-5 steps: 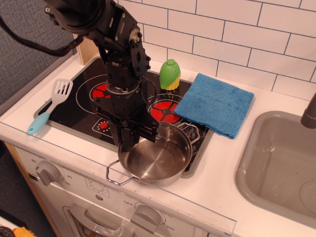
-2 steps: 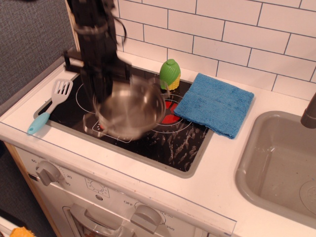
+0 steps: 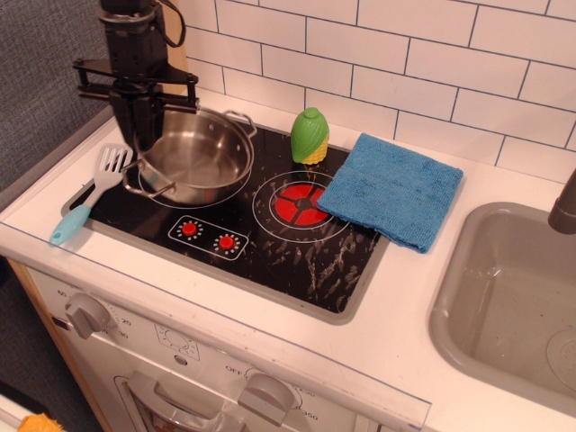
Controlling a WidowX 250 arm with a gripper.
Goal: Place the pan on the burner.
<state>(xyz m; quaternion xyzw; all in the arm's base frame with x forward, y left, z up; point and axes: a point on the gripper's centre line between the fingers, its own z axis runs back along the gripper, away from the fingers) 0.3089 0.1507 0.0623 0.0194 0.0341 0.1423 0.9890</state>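
The shiny steel pan (image 3: 202,160) sits over the left side of the black glass cooktop (image 3: 297,261), slightly tilted. I cannot tell whether it rests on the glass or hangs just above it. It covers the left burner, so that red disc is hidden. My gripper (image 3: 142,133) comes down from above at the pan's left rim and is shut on that rim. One wire loop handle points back right and the other front left.
The scuffed red disc (image 3: 300,205) lies right of the pan. A green-and-yellow corn toy (image 3: 310,136) stands behind it and a blue cloth (image 3: 391,189) overlaps the cooktop's right edge. A spatula (image 3: 90,193) lies left. The grey sink (image 3: 513,306) is at the right.
My gripper carried the pan from the cooktop's front edge up and back to the left. It now sits over the left burner. The scuffed right disc is uncovered.
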